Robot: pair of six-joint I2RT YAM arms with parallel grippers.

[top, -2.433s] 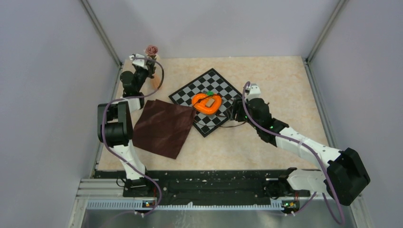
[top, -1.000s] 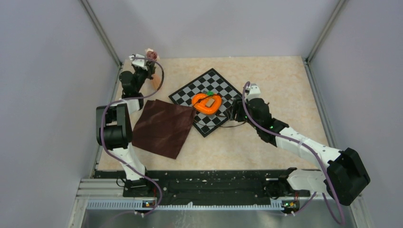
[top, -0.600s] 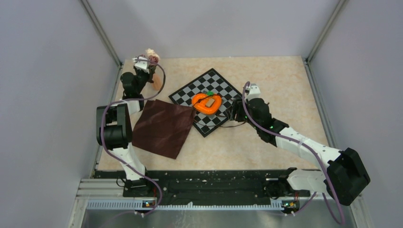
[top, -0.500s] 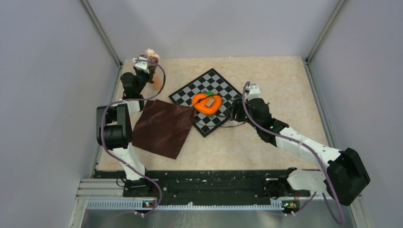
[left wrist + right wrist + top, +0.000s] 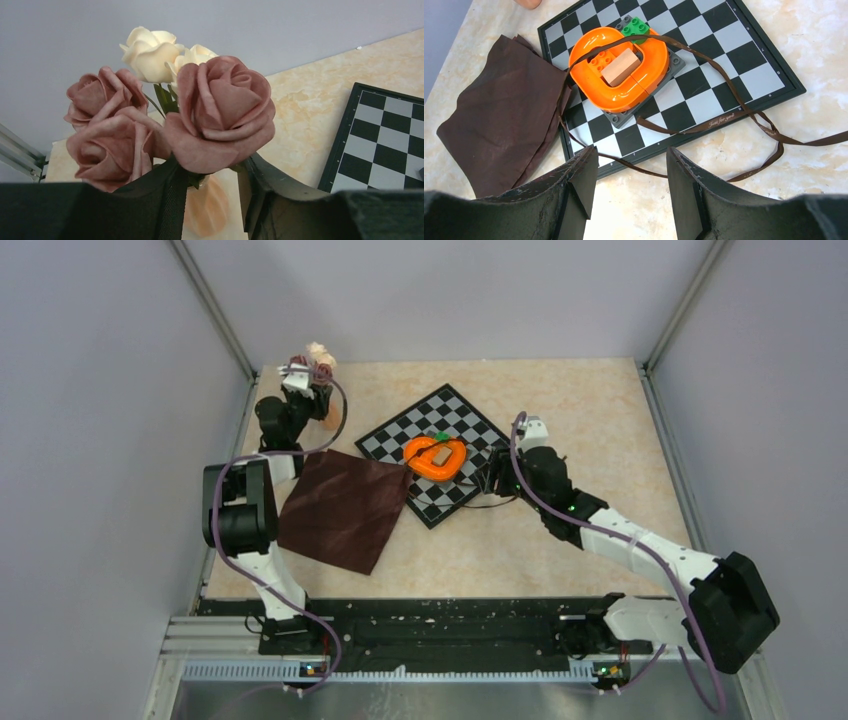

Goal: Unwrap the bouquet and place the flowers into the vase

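Note:
The flowers (image 5: 220,115), mauve and cream roses, stand at the table's back left corner (image 5: 319,354). Their stems run down between my left gripper's (image 5: 210,162) parted fingers (image 5: 165,200) to the terracotta vase (image 5: 210,212), blurred just below. Whether the stems still touch a pad I cannot tell. In the top view my left gripper (image 5: 301,382) partly covers the vase. The bouquet's maroon cloth (image 5: 345,508) lies spread flat, and its thin ribbon (image 5: 724,120) trails over the chessboard. My right gripper (image 5: 631,155) hangs open and empty above the ribbon at the board's right-hand corner.
A chessboard (image 5: 470,420) lies mid-table with an orange heart-shaped piece (image 5: 436,458) on a grey plate, holding a tan block (image 5: 620,67). The enclosure's walls and a metal post (image 5: 215,310) stand close behind the left arm.
The left gripper carried the roses slightly down and tipped them, then its jaws came apart around the stems. The right arm has not moved.

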